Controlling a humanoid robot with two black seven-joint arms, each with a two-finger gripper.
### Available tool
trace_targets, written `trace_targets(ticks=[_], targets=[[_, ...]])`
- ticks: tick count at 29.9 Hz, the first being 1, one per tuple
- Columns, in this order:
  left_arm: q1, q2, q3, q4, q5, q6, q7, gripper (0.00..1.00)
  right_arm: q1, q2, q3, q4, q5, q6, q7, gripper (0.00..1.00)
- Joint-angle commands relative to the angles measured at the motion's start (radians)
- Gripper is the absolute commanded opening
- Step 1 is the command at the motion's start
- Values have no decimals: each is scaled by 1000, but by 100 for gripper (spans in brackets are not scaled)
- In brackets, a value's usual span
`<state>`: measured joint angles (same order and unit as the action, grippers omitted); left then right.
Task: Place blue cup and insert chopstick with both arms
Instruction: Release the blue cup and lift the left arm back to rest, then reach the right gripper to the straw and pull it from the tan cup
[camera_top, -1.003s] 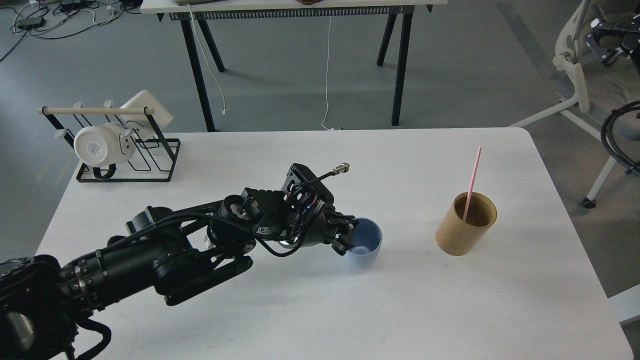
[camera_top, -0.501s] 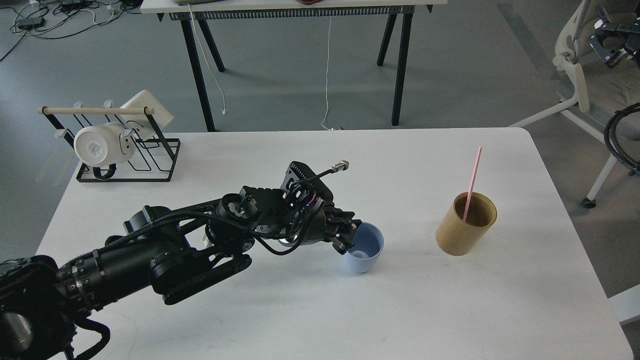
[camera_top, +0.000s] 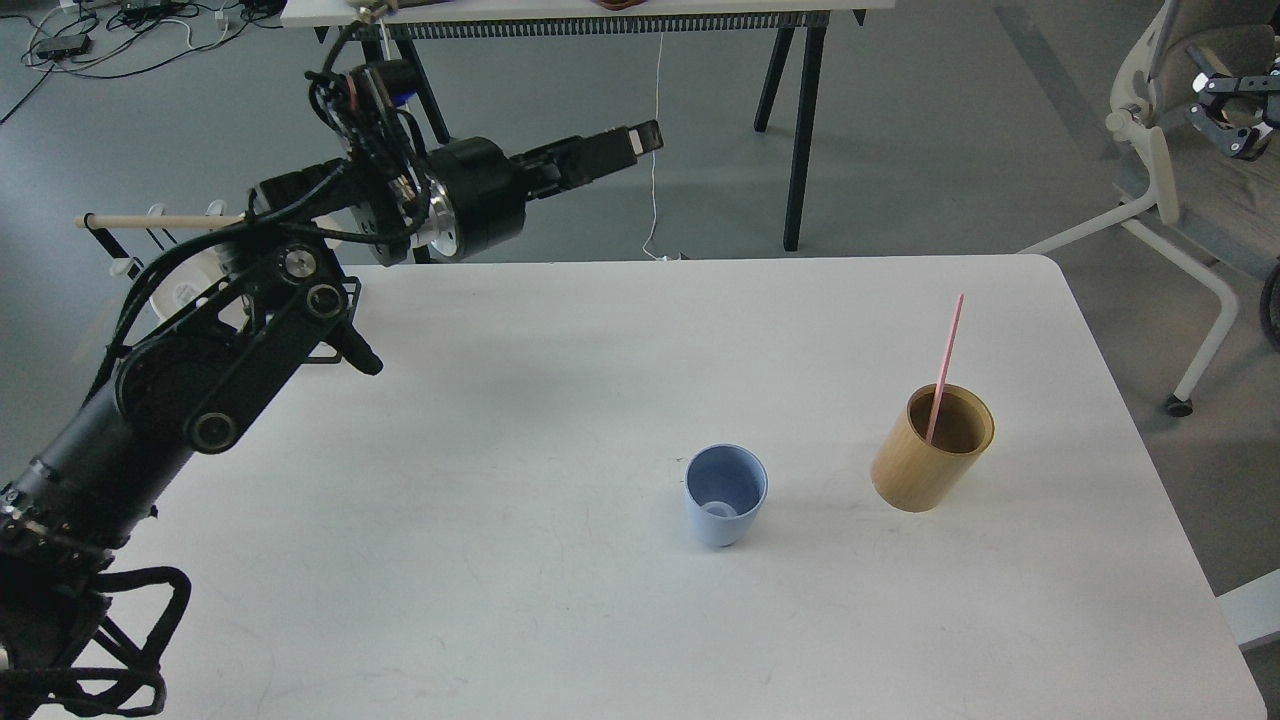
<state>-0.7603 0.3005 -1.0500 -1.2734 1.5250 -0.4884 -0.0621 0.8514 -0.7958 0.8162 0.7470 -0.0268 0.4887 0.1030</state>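
Note:
The blue cup (camera_top: 726, 495) stands upright on the white table (camera_top: 560, 600), right of centre, with nothing touching it. The pink chopstick (camera_top: 944, 365) leans in the tan cylinder (camera_top: 930, 450), a short way to the cup's right. My left gripper (camera_top: 640, 138) is raised high above the table's far edge, pointing right, far from the cup; its fingers are wide open, seen edge-on, and hold nothing. A small dark two-pronged part (camera_top: 1238, 110) at the top right edge looks like my right gripper, too small and cut off to read.
A black wire rack (camera_top: 300, 340) with a wooden dowel (camera_top: 150, 220) and a white mug sits at the table's far left, mostly behind my left arm. A chair (camera_top: 1160, 170) stands off the table's right. Another table's legs stand behind.
My left gripper let go of the blue cup and the arm swung up and back to the far left. The cup stays upright on the table. The part at the top right drifted right.

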Motion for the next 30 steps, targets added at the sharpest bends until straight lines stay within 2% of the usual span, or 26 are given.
trace_targets(ticks=[1, 5, 7, 9, 11, 12, 15, 17, 21, 24, 30], targets=[[-14, 54, -112, 37, -240, 0, -4, 100, -25, -37, 1, 92, -125, 0, 1, 99], [-17, 87, -145, 75, -535, 0, -36, 100, -26, -63, 0, 201, -280, 0, 0, 98], [-14, 104, -143, 120, -623, 0, -53, 100, -28, -72, -2, 283, -362, -59, -3, 98], [-16, 101, -154, 187, -675, 0, -91, 100, -32, -92, -6, 372, -459, -128, -11, 98], [-16, 100, -169, 250, -739, 0, -158, 100, -31, -108, -32, 445, -582, -169, -11, 98], [-16, 100, -179, 284, -790, 0, -206, 100, -29, -109, -47, 475, -649, -183, -11, 98], [-17, 100, -180, 377, -943, 0, -321, 100, -26, -106, -68, 508, -807, -194, -9, 98], [-17, 104, -166, 466, -1025, 0, -352, 100, -26, -100, -78, 508, -918, -194, -9, 98], [-33, 104, -162, 621, -1068, 0, -335, 100, -29, -95, -114, 509, -1149, -196, -3, 98], [-33, 101, -162, 710, -1109, 0, -302, 100, -29, -80, -144, 511, -1298, -196, -2, 98], [-33, 103, -162, 784, -1238, 0, -225, 100, -37, -63, -294, 519, -1363, -225, 0, 92]])
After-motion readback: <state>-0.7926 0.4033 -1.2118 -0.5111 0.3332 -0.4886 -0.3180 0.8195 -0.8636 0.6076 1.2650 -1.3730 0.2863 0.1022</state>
